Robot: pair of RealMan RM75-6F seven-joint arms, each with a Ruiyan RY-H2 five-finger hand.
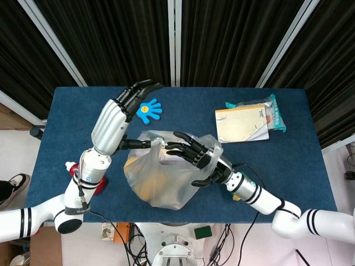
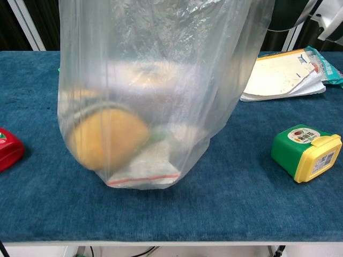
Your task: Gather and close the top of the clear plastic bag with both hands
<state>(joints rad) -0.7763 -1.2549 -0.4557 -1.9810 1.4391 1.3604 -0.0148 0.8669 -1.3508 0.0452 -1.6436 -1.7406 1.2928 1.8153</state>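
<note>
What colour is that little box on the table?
Green box with a yellow lid, clearest in the chest view.

Bag centre table; box right; booklet behind-right.

Looks like a robot lab or test booth: black pleated curtains on white metal frame bars are hanging behind a table covered in dark blue felt cloth, and loose black cables are dangling under its front edge.

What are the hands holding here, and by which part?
The clear plastic bag hangs by its top edge from the left hand's thumb and round the open right hand.
</note>
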